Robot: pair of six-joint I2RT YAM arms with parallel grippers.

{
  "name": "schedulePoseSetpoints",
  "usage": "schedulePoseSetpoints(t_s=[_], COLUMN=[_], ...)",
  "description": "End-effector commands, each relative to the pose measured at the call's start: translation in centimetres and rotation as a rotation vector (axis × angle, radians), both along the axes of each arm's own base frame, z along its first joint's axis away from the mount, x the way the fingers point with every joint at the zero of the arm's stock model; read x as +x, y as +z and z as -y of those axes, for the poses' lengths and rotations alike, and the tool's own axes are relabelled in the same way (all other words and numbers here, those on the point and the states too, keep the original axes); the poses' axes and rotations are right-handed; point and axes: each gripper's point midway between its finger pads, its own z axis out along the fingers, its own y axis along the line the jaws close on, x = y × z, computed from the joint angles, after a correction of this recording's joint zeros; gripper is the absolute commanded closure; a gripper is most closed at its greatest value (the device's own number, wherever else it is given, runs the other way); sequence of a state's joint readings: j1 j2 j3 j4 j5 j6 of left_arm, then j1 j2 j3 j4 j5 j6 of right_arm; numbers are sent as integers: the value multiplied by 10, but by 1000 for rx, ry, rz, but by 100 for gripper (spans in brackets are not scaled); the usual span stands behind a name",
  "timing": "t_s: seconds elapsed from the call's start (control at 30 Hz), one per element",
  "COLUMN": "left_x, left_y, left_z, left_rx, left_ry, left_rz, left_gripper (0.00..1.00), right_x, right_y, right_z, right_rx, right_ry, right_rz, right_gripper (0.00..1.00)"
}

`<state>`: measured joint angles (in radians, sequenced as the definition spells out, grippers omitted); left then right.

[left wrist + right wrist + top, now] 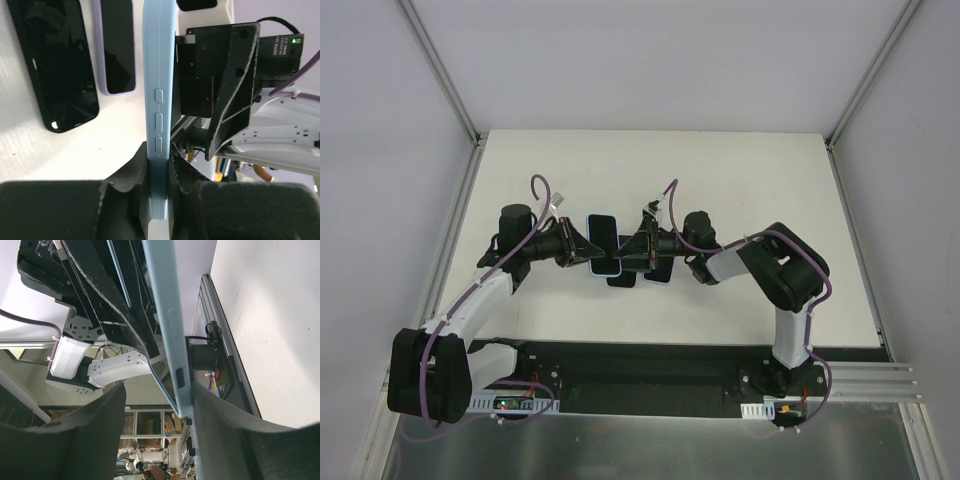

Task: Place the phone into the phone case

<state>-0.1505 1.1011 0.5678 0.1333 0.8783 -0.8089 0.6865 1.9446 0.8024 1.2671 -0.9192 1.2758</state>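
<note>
A light blue phone case (603, 243) with a dark screen showing inside its rim is held above the table between both arms. My left gripper (582, 250) is shut on the case's left end. In the left wrist view the case (159, 90) stands edge-on, clamped between my fingers (127, 175), side buttons showing. My right gripper (632, 250) is open around the case's other end. In the right wrist view the case (167, 315) rests against one finger (225, 425), while the other finger (85, 430) stands well apart from it.
A bare black phone (55, 65) and a phone in a lavender case (117, 45) lie flat on the white table (740, 190) below the grippers; they also show in the top view, the black phone (622, 277) and the lavender one (658, 270). The table's black front rail (640, 365) runs along the near edge.
</note>
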Motion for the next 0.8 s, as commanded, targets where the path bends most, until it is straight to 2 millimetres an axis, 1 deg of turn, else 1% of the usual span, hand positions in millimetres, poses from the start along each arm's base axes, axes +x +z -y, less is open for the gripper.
schedulePoseSetpoints(t_s=[0.0,0.03,0.07,0.1,0.17,0.2,0.23,0.27,0.3,0.33,0.37,0.4,0.43,0.47,0.5,0.53,0.57,0.6,0.63,0.67,0.7,0.73,0.77], left_x=[12,14,15,14,17,18,20,20,25,24,25,29,29,30,37,38,36,39,39,39,41,41,42], left_y=[8,11,8,8,1,-1,-7,-8,-5,-14,-16,-12,-21,-25,-27,-39,-44,-47,-58,-63,-67,-77,-80], left_z=[-9,-12,-14,-17,-24,-26,-29,-31,-31,-32,-31,-30,-30,-31,-34,-36,-37,-38,-39,-39,-40,-39,-39], left_rx=[81,86,101,112,130,146,156,159,161,165,170,164,168,177,209,225,237,247,252,257,261,262,255], left_ry=[4,4,-2,-4,0,-6,-4,-16,-23,-37,-56,-70,-79,-82,-78,-81,-87,-95,-98,-104,-106,-114,-118], left_rz=[113,116,121,95,61,50,16,14,18,-37,-33,-31,-75,-99,-96,-145,-190,-196,-238,-246,-256,-288,-302], left_gripper=[100,100,100,100,100,100,100,100,100,100,100,100,100,100,100,100,100,100,100,100,100,100,100], right_x=[3,5,4,6,8,7,7,8,6,4,4,0,0,8,6,0,4,1,-3,-3,-7,-8,-10], right_y=[33,29,25,25,16,16,5,1,6,-5,-6,-6,-8,-16,-4,-9,-8,5,6,11,19,23,24], right_z=[16,19,23,28,33,37,40,42,45,48,50,55,60,66,71,81,88,92,97,99,103,105,108], right_rx=[113,99,85,81,35,18,-29,-54,-63,-117,-147,-211,-261,-344,-384,-479,-519,-514,-529,-535,-534,-533,-533], right_ry=[-37,-45,-50,-64,-72,-79,-77,-86,-92,-80,-90,-84,-83,-109,-116,-95,-105,-115,-109,-117,-120,-128,-133], right_rz=[185,180,176,206,198,217,223,238,268,292,312,290,322,428,504,481,549,579,574,592,612,624,629], right_gripper=[38,37,35,31,25,2,4,4,4,4,4,4,4,4,4,4,4,4,4,4,4,4,4])
